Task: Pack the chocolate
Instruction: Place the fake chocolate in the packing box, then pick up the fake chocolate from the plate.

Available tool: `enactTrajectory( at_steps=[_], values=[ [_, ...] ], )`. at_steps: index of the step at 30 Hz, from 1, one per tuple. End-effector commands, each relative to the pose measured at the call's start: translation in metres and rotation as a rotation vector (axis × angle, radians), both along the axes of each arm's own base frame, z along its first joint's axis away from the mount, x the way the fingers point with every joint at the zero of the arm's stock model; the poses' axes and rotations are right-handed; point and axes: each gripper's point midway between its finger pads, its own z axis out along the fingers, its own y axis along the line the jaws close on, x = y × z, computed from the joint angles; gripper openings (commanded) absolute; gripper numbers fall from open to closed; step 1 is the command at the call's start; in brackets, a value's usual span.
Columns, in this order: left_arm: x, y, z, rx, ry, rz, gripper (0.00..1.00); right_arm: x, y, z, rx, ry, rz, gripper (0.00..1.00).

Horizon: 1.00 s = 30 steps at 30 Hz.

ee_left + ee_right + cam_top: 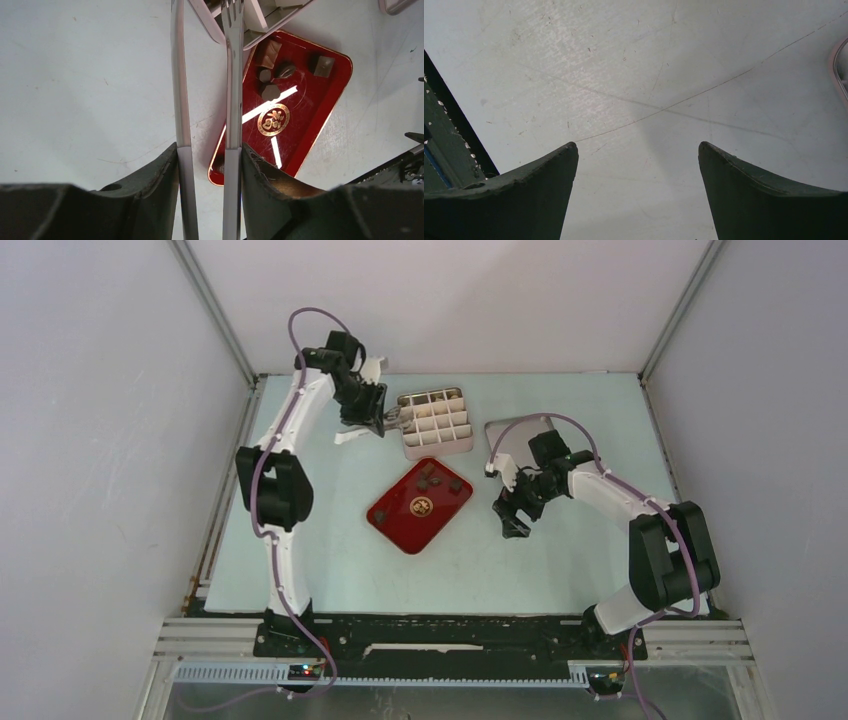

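1. Red lacquer tray (pixel 400 535) sits mid-table; dark chocolate (pixel 432 478) clusters in its far corner.
2. Left gripper (pixel 372 410) clamps metal tongs (pixel 232 90), tips at divided box (pixel 437 422), left edge.
3. Right gripper (pixel 515 520) gapes wide over open table (pixel 560 560), right of tray.

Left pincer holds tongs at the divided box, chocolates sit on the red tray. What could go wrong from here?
The thin tongs could twist or slip in the left pincer.
Their tips are at the divided box's left wall and may shove it.
The chocolates cluster closely on the red tray; picking one may knock neighbours.
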Motion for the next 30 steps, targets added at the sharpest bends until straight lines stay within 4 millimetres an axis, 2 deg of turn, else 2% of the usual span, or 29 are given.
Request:
enactTrajectory(
  at_steps=[1, 6, 12, 17, 22, 25, 30],
  values=[
    [0.002, -0.01, 0.038, -0.015, -0.109, -0.045, 0.47, 0.012, 0.004, 0.011, 0.007, -0.043, 0.017, 0.92],
    [-0.008, -0.022, 0.058, -0.038, -0.16, -0.095, 0.47, 0.012, 0.004, 0.01, 0.004, -0.043, 0.016, 0.92],
    [-0.044, -0.035, 0.066, -0.005, -0.164, -0.187, 0.46, 0.012, 0.003, 0.011, 0.004, -0.045, 0.016, 0.92],
    [-0.077, -0.04, 0.042, 0.046, -0.076, -0.241, 0.46, 0.011, 0.003, 0.01, 0.006, -0.041, 0.02, 0.92],
    [-0.1, -0.037, 0.017, 0.082, 0.023, -0.222, 0.46, 0.011, 0.003, 0.011, 0.005, -0.041, 0.02, 0.92],
    [-0.107, -0.036, 0.008, 0.101, 0.044, -0.226, 0.47, 0.011, 0.003, 0.011, 0.004, -0.041, 0.02, 0.92],
    [-0.102, -0.039, 0.0, 0.099, 0.048, -0.217, 0.47, 0.01, 0.003, 0.01, 0.002, -0.037, 0.025, 0.92]
  ],
)
